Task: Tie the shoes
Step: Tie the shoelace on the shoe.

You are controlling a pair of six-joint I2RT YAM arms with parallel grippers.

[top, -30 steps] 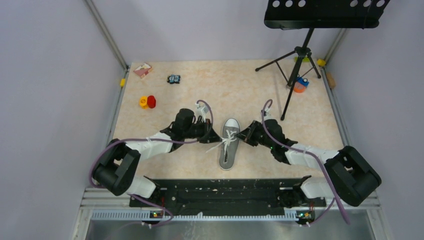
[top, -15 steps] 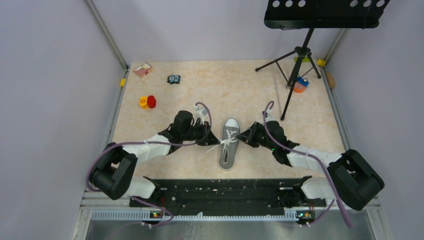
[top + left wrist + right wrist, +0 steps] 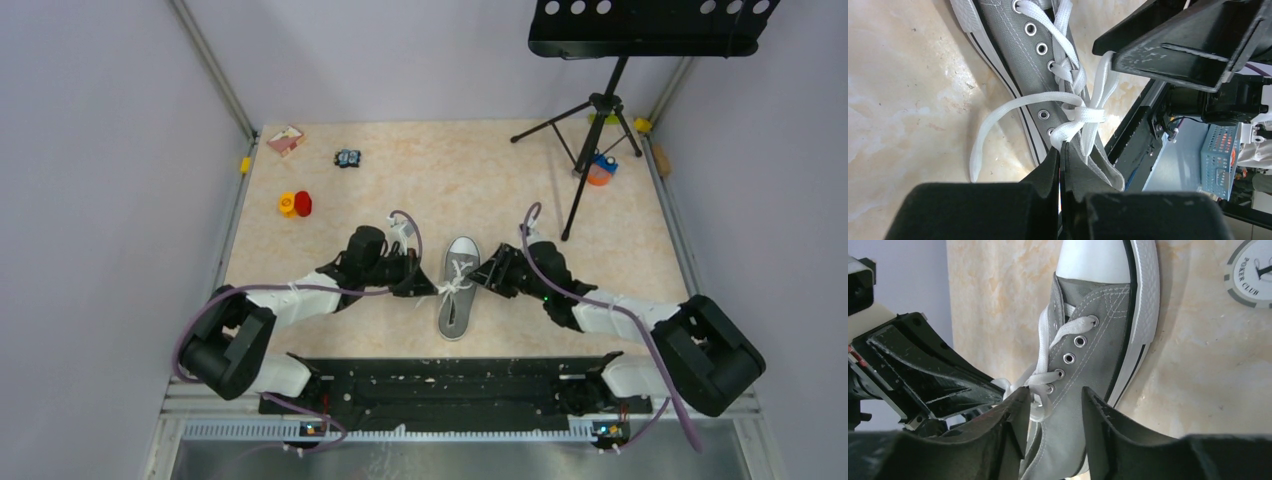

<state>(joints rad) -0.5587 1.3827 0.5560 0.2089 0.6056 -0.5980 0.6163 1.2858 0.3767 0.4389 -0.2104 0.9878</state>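
Note:
A grey low-top shoe with a white sole lies mid-table between both arms, toe pointing away. Its white laces are drawn into a knot over the upper eyelets. One lace end curves out onto the table. My left gripper is shut, pinching a lace strand just below the knot, at the shoe's left side. My right gripper stands open at the shoe's right side. The grey canvas shows between its fingers, and the knot lies against the left finger.
A music stand's tripod stands at the back right beside an orange object. Red and yellow pieces, a pink box and a small dark item lie back left. A poker chip lies near the toe.
My right gripper has opened and let go of the lace. Both grippers have edged a little towards the front of the table. The long slack strand on the left has shortened.

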